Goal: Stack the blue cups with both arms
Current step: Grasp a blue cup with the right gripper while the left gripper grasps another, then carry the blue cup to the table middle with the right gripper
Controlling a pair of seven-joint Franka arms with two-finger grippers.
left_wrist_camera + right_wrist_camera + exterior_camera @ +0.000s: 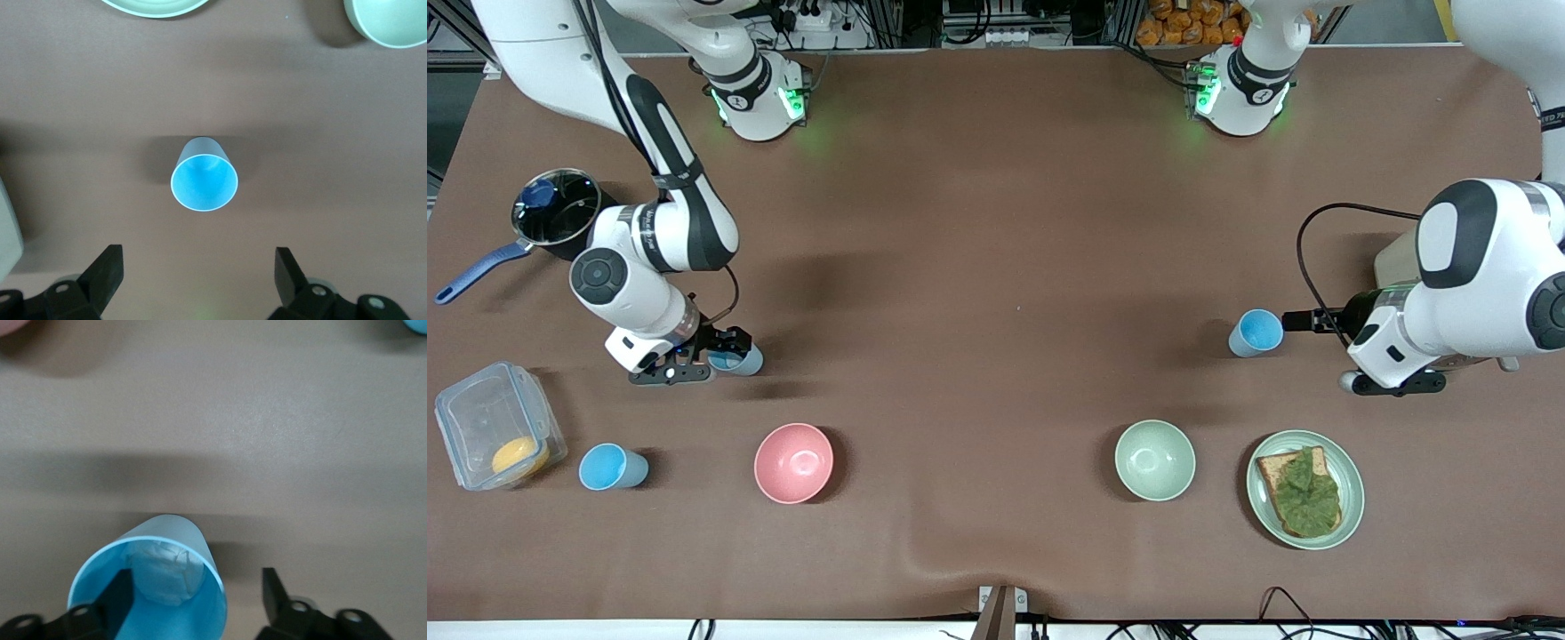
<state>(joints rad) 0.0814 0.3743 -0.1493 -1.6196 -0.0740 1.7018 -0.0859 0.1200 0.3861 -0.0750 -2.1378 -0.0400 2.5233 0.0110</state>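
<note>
Three blue cups show in the front view. One cup [745,361] stands at the right arm's end of the table. My right gripper [725,348] is low at it, open, with one finger inside the cup [167,587] and the other outside its wall. The cup's inside bottom looks whitish. A second cup [1256,332] stands upright at the left arm's end. My left gripper [1303,318] is open high above the table, still away from it; the cup [204,177] sits ahead of the fingertips [110,267], not between them. A third sky-blue cup [611,467] stands nearer the front camera, beside the plastic box.
A pink bowl [793,462] and a pale green bowl [1154,460] stand nearer the front camera. A green plate [1263,498] holds toast with greens. A clear plastic box [480,418] and a pot with a blue handle [556,209] are at the right arm's end.
</note>
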